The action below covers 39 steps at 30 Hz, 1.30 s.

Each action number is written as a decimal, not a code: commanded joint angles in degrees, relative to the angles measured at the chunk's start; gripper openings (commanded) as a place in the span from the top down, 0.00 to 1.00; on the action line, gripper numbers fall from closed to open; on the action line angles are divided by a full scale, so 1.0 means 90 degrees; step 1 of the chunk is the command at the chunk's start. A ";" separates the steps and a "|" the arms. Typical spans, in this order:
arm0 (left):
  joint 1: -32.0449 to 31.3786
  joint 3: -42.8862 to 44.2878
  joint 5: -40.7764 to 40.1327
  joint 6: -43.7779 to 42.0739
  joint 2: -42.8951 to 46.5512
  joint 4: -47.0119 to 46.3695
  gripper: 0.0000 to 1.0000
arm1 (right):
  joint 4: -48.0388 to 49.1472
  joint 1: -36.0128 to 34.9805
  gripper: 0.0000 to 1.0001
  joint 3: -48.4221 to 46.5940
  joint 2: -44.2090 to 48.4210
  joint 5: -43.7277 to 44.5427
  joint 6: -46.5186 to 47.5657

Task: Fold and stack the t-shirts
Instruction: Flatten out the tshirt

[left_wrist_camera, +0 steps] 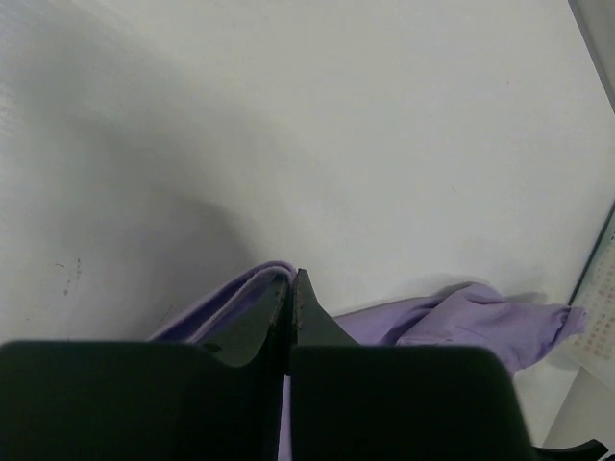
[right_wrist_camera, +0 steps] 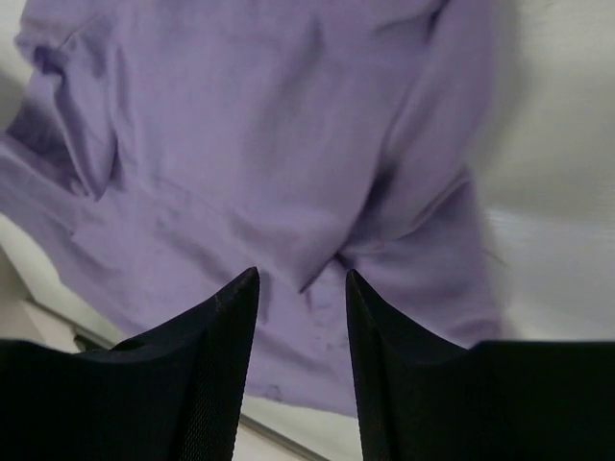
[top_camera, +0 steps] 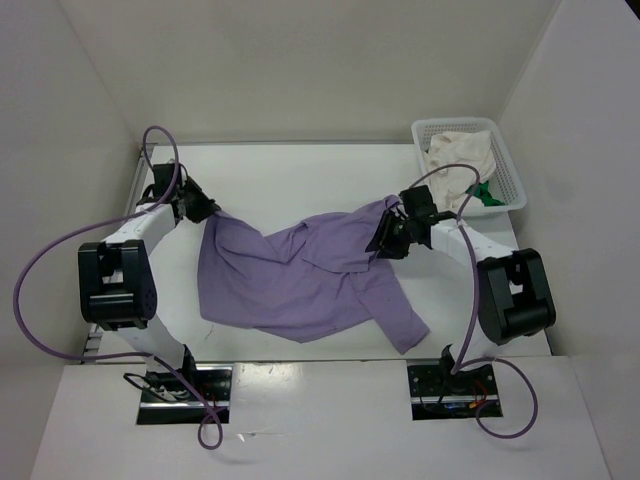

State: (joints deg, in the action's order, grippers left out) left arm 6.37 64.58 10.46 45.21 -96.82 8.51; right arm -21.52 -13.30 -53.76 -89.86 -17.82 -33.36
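My wrist views show the left gripper (left_wrist_camera: 291, 280) pinched on the lavender shirt (left_wrist_camera: 461, 315), the right gripper (right_wrist_camera: 301, 279) parted above it. Only overhead shows it lying left of the basket (top_camera: 512, 180), which holds the cream shirt (top_camera: 462, 150) and green shirt (top_camera: 487, 190).

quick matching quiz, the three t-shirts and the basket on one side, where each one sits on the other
Things:
1 lavender t-shirt
2 cream t-shirt
3 green t-shirt
4 white mesh basket

Places:
A far right corner of the table
B spread across the middle of the table
C filling most of the basket
D just a bit showing at the basket's near end

Pairs: 1-B, 2-C, 3-D, 4-A
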 commanded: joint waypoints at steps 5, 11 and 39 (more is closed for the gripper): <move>-0.0015 0.0237 0.0253 0.0016 0.0005 -0.0311 1.00 | 0.0428 -0.0201 0.56 -0.0159 -0.0472 -0.0666 -0.0053; -0.0015 0.0023 0.0487 0.0133 0.0492 -0.0370 1.00 | 0.0350 -0.0202 0.66 -0.0442 -0.0699 -0.0647 0.0006; 0.1205 0.6120 0.1376 0.1257 0.0599 -0.0253 1.00 | 0.0673 0.1585 1.00 -1.1564 -0.2361 -0.2892 -0.2372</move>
State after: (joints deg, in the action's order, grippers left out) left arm 16.36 123.35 21.21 55.96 -94.11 7.86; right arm -18.76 1.30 -165.99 -115.15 -36.23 -51.72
